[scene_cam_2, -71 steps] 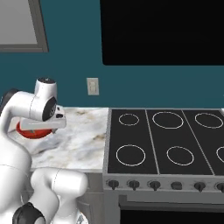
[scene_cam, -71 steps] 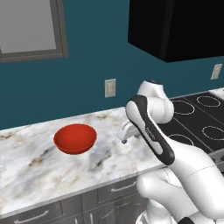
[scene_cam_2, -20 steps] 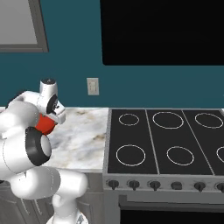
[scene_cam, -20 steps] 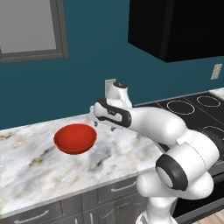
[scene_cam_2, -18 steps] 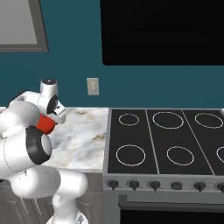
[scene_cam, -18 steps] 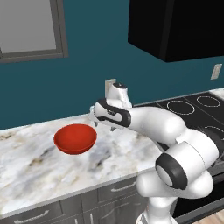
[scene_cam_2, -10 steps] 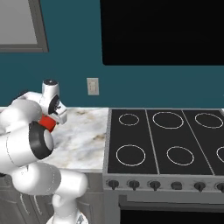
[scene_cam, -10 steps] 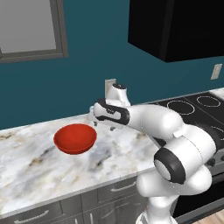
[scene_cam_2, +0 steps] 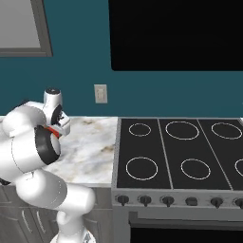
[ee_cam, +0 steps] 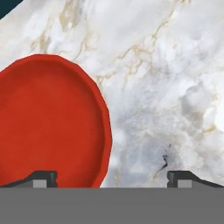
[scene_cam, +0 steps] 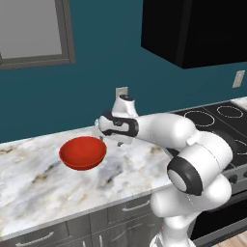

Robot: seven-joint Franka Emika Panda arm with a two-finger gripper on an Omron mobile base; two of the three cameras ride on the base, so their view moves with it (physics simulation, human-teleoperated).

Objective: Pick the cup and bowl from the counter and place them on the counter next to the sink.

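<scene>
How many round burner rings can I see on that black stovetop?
6 in the right base view, on the black stovetop: three along the back row, three along the front, the front-right one cut by the picture's edge. More could lie beyond that edge.

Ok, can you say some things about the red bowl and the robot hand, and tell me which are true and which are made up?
1. The bowl is red and empty. True.
2. The gripper is squeezing the bowl. False: it is open, up beside the bowl's rim.
3. The bowl sits on the marble counter. True.
4. The bowl is on the stovetop. False: it is on the counter, left of the stovetop.
</scene>
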